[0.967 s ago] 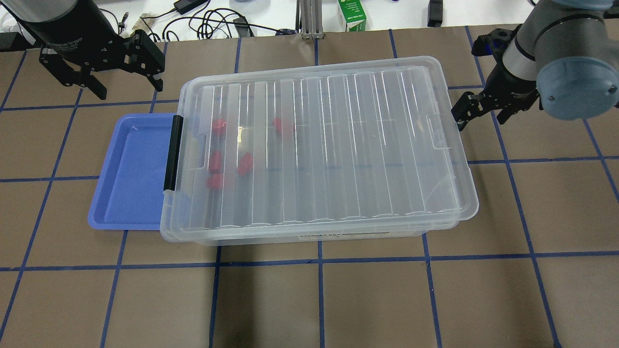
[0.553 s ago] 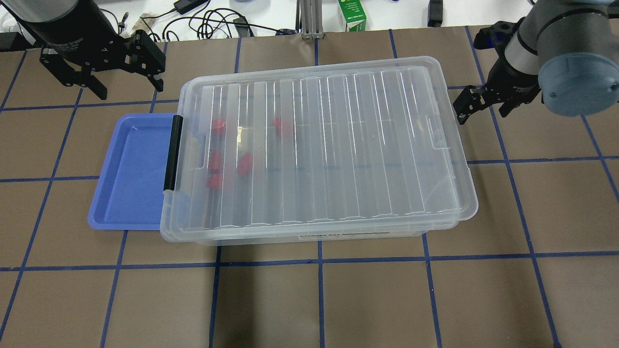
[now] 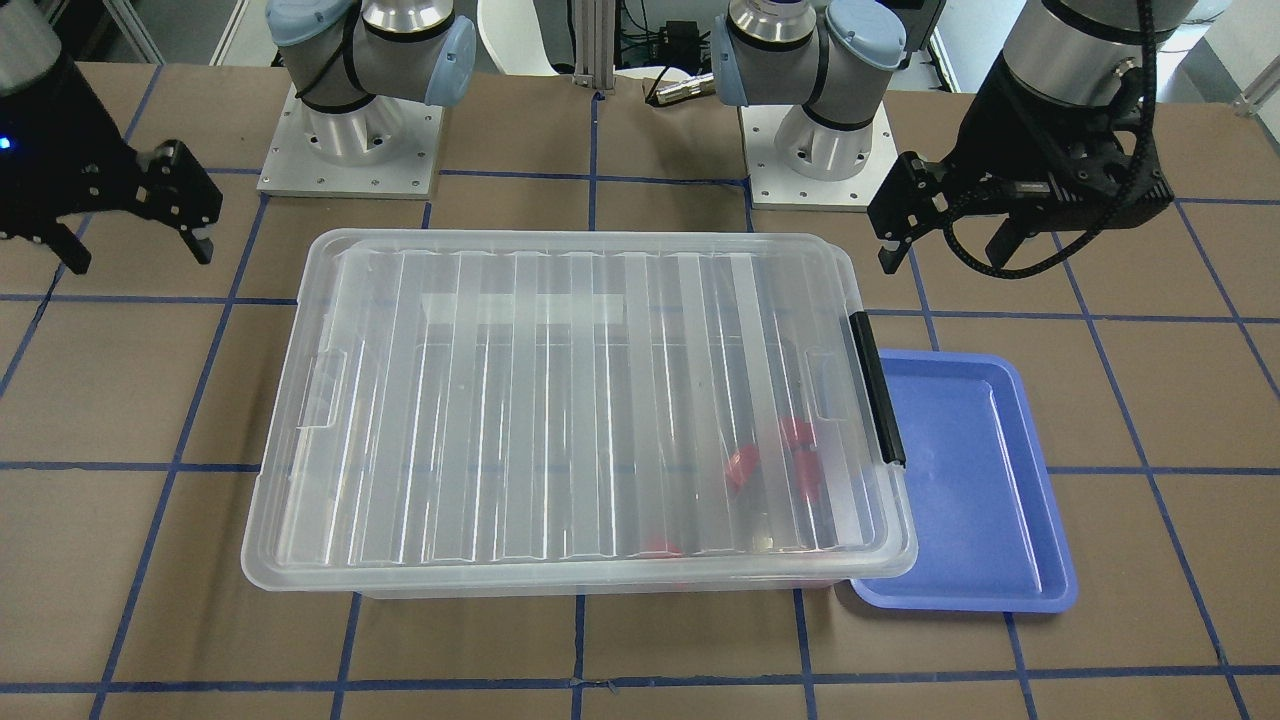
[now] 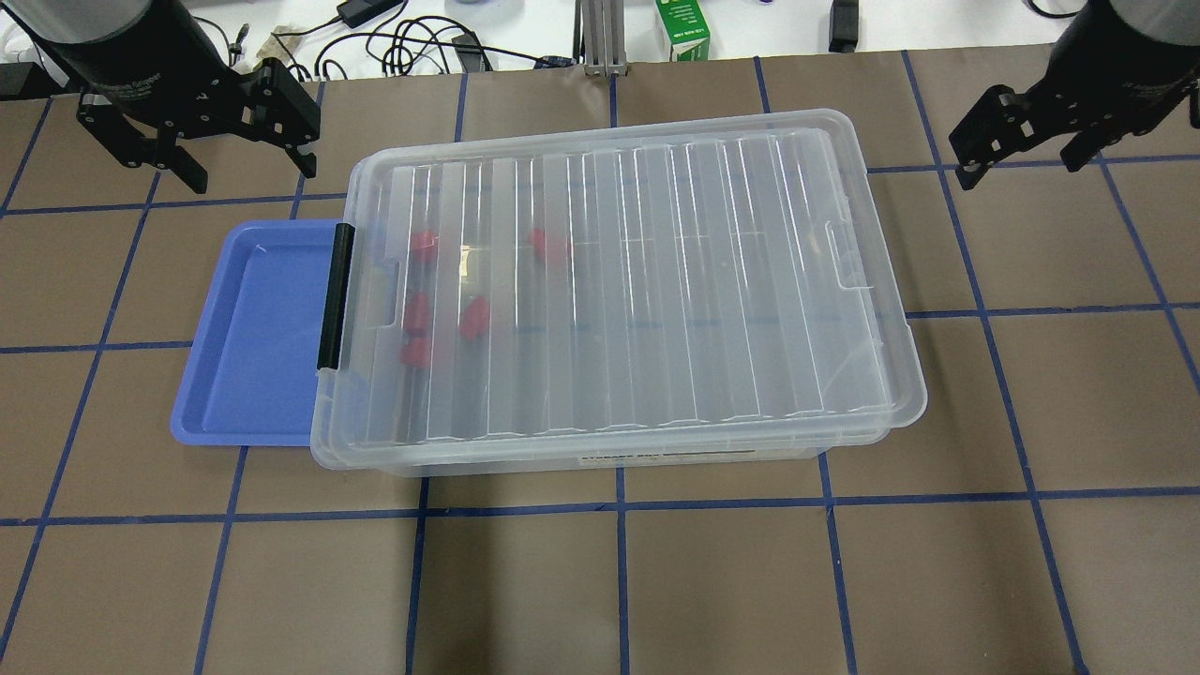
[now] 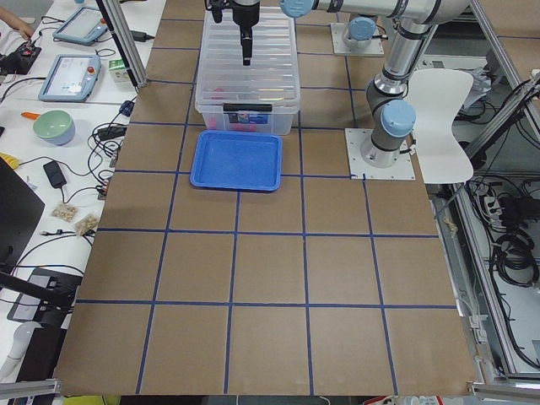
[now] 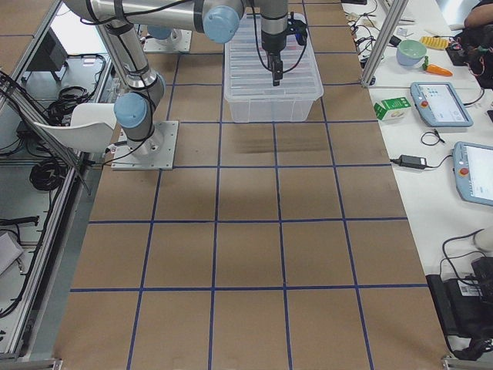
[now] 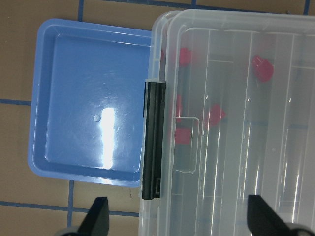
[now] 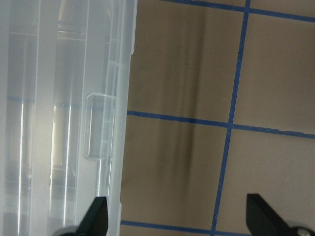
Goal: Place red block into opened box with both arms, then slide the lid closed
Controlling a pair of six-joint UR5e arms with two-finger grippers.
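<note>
Gaping, the left pincer (image 4: 251,176) and right pincer (image 4: 1020,169) flank the lidded box (image 4: 656,464).

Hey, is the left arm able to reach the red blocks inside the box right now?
Probably not. The lid lies across the box, covering the red blocks near its black latch. The left gripper hangs open above the table beside that end, so the lid would have to slide back first.

A robotics lab: arm bases (image 3: 350,150) bolted to a tape-gridded table (image 4: 619,581), teach pendants (image 6: 441,102) alongside (loose cables (image 5: 510,257) on the floor).
</note>
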